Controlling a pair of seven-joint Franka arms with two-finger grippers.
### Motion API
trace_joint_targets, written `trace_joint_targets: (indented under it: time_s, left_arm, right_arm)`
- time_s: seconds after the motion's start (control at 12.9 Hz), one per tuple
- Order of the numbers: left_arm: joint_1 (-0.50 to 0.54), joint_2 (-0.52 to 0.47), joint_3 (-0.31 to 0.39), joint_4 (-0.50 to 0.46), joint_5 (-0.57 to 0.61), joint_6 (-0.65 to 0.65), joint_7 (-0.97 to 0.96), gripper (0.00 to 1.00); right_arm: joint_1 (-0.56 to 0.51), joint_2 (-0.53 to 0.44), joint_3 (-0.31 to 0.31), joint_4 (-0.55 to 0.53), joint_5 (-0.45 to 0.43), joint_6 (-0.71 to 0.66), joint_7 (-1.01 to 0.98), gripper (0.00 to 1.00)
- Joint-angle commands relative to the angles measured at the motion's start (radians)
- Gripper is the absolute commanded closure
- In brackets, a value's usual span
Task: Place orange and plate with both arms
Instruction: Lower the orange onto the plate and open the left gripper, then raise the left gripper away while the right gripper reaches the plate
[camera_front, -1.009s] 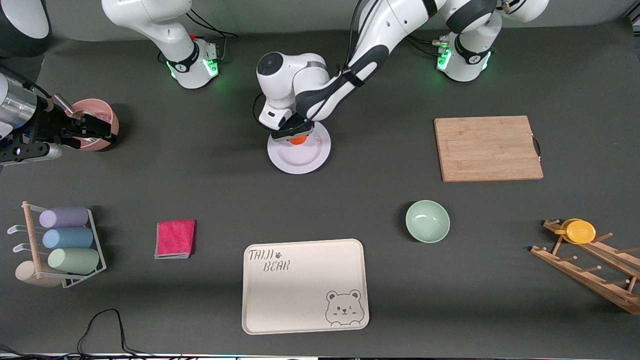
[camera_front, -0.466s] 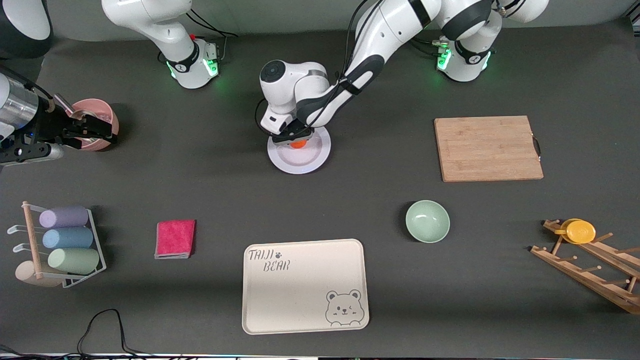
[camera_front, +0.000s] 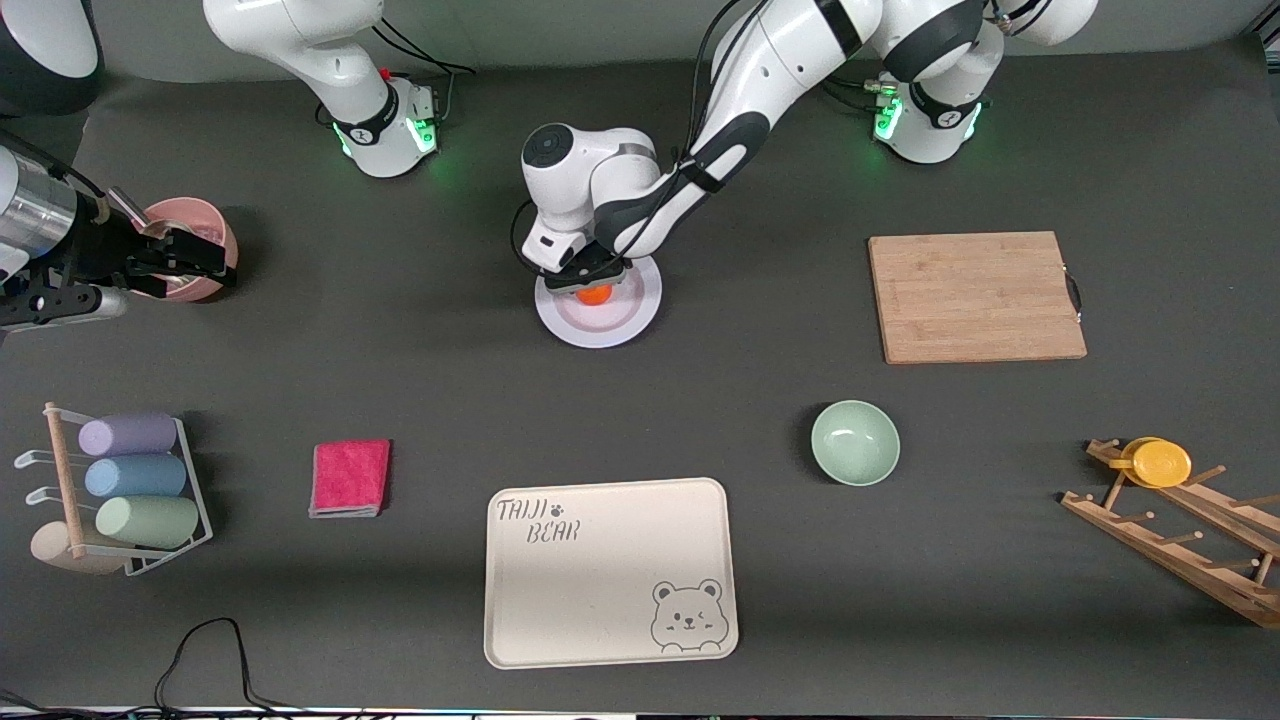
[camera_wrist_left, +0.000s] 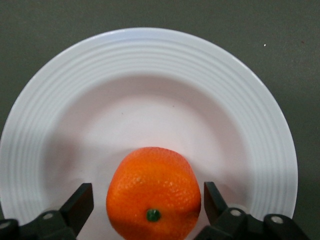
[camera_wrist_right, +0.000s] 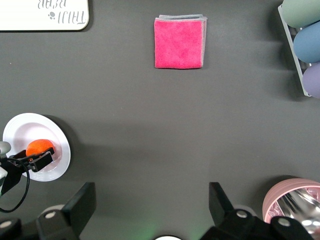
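The orange (camera_wrist_left: 153, 195) rests in the well of the pale plate (camera_wrist_left: 150, 50), which sits mid-table closer to the robots' bases. My left gripper (camera_wrist_left: 148, 192) stands open astride the fruit, a thin gap showing between each dark finger (camera_wrist_left: 80, 202) and the peel. The front view shows the same gripper (camera_front: 592, 283) low over the plate (camera_front: 600, 328), with the orange (camera_front: 594, 294) peeking out under it. My right gripper (camera_front: 205, 263) waits open and empty above a pink bowl at the right arm's end. The right wrist view catches the orange (camera_wrist_right: 40, 147) and plate (camera_wrist_right: 22, 125) at a distance.
A pink bowl (camera_front: 190, 250) sits under the right gripper. A wooden cutting board (camera_front: 975, 297), mint-green bowl (camera_front: 855, 442), cream bear tray (camera_front: 610, 570), pink cloth (camera_front: 350, 477), rack of cups (camera_front: 130, 480) and wooden peg rack with a yellow cup (camera_front: 1160, 462) stand about the table.
The left gripper came down slightly over the plate and opened, letting go of the orange, which now lies on the plate. The right arm has not moved.
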Motion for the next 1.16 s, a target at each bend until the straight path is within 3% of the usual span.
trace_joint_targets:
  time_s: [0.0, 0.16, 0.47, 0.62, 0.78, 1.09]
  left_arm:
    - [-0.004, -0.026, 0.014, 0.020, 0.008, -0.024, 0.009, 0.00]
    - [0.030, -0.083, -0.008, 0.023, -0.023, -0.119, 0.047, 0.00]
    - [0.229, -0.290, -0.156, 0.022, -0.196, -0.326, 0.202, 0.00]
    - [0.331, -0.422, -0.170, 0.021, -0.317, -0.438, 0.315, 0.00]
    - [0.472, -0.546, -0.169, 0.020, -0.434, -0.550, 0.475, 0.00]
    - [0.784, -0.700, -0.164, 0.022, -0.519, -0.691, 0.775, 0.00]
  right_arm:
    - [0.005, -0.015, -0.010, -0.011, 0.018, 0.010, -0.020, 0.00]
    - [0.005, -0.015, -0.010, -0.009, 0.020, 0.011, -0.020, 0.00]
    - [0.005, -0.017, -0.013, -0.009, 0.058, -0.001, -0.017, 0.00]
    - [0.007, -0.018, -0.057, -0.012, 0.191, -0.044, -0.020, 0.00]
    - [0.007, -0.032, -0.063, -0.052, 0.254, -0.053, -0.020, 0.00]
    - [0.007, -0.043, -0.066, -0.168, 0.415, -0.023, -0.086, 0.00]
